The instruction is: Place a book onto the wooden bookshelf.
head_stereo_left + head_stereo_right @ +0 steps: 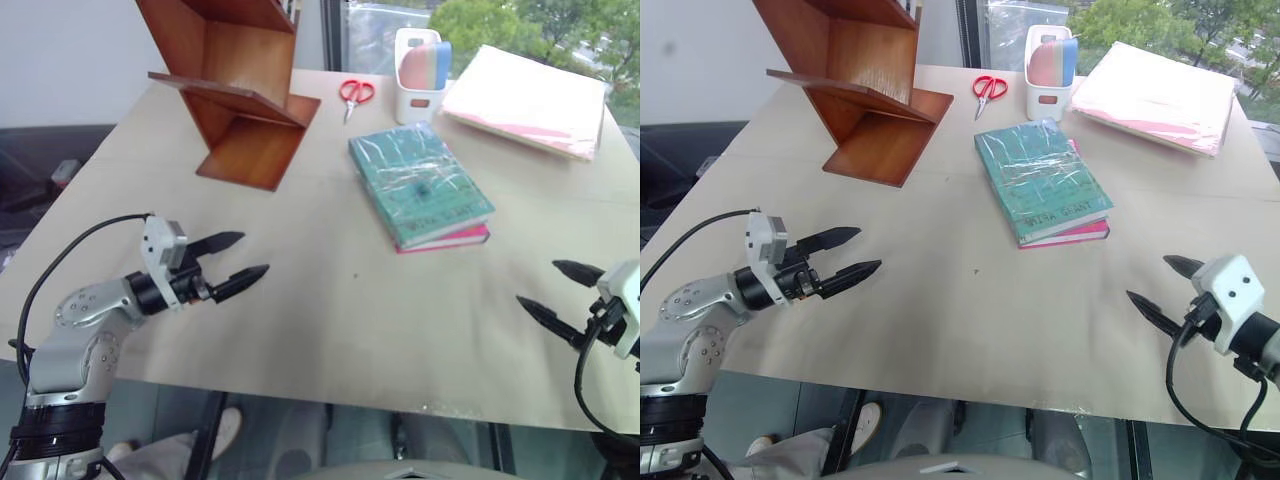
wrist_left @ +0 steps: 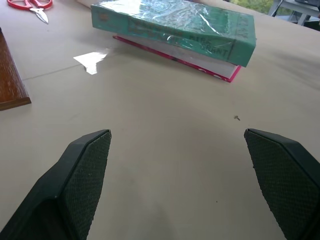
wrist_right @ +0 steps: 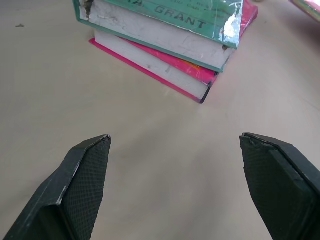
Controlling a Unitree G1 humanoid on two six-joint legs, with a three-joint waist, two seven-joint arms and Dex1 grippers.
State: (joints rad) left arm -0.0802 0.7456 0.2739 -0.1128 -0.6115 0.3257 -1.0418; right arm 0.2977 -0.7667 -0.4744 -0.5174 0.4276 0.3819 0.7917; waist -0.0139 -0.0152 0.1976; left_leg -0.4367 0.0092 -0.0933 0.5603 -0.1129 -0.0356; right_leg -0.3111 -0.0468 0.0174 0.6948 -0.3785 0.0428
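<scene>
- Two tools at the near edge of the worktop [image 1: 330, 330], both hovering over bare surface with fingers spread wide apart, nothing held: left tool [image 1: 236, 262] near-left, right tool [image 1: 560, 292] near-right.
- Left tool points roughly level toward the middle of the worktop; right tool points inward and a little down.
- The book [image 1: 420, 185], teal with glossy wrap, lies flat past mid-worktop, stacked on the magenta book [image 1: 450, 240], whose pink edge peeks out at the near side.
- Key relation: book sits ahead of both tools, up and to the right of the left tool, up and to the left of the right tool. Right tool looks somewhat nearer; its wrist view faces the book's near corner and white page edges.
- Long axis runs near-right to far-left, angled slightly across the worktop. Spine with lettering faces the left tool; page edges face the right one.
- Judgement: both arms closing in from the two long sides looks the natural approach; book is thick, wrap looks slippery.
- Room: open worktop between tools and book, no obstacles in either path.
- Wooden bookshelf [image 1: 232, 90] stands at far-left, well apart from the book; clear lane of worktop between them.
- Far clutter: red scissors [image 1: 355, 94] and white pen holder [image 1: 418, 75] just beyond the book, pale pink folder stack [image 1: 525, 100] far-right. A leftward carry should steer clear of the scissors.
</scene>
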